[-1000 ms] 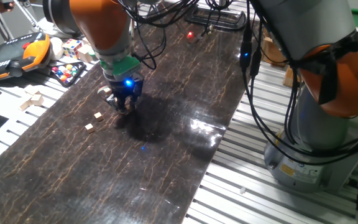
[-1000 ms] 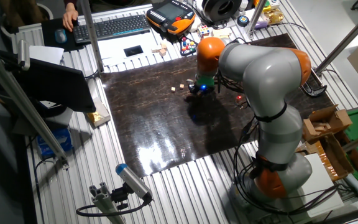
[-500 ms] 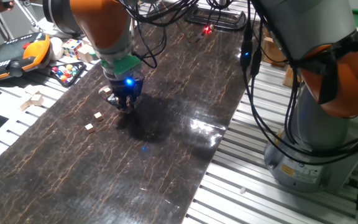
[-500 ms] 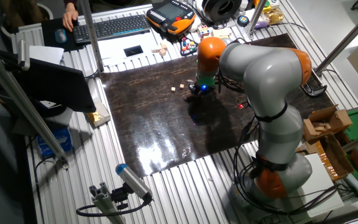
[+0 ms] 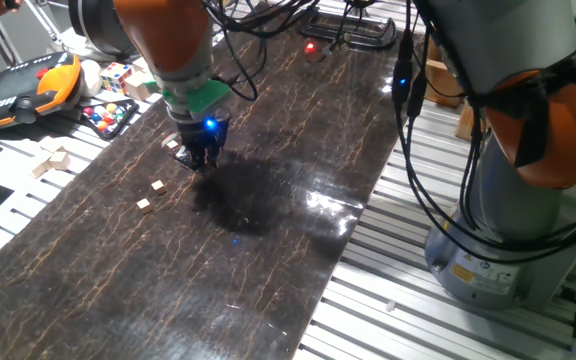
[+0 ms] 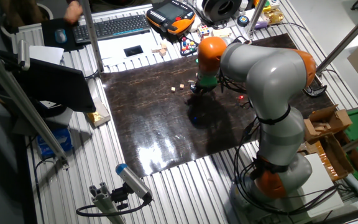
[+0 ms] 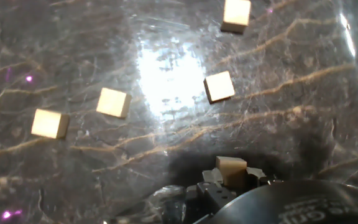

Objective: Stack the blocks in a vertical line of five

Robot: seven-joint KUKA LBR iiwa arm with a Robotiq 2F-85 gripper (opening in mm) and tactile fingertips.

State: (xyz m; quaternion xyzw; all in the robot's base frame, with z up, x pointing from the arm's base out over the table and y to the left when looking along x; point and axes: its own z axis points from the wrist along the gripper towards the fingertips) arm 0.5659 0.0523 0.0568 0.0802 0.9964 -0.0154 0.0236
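In the hand view, four small tan blocks lie apart on the dark table: one at the top, one in the middle and two to the left. A fifth block sits between the fingers of my gripper, which is shut on it. In one fixed view the gripper hangs just above the table, with two loose blocks to its left. The other fixed view shows the gripper right of two blocks.
A puzzle cube, a tray of coloured balls, an orange teach pendant and larger pale wooden blocks lie beyond the mat's left edge. The arm's base stands at the right. A keyboard lies at the back.
The gripper has risen a little off the table and shifted slightly toward the back. The loose blocks on the left have not moved.
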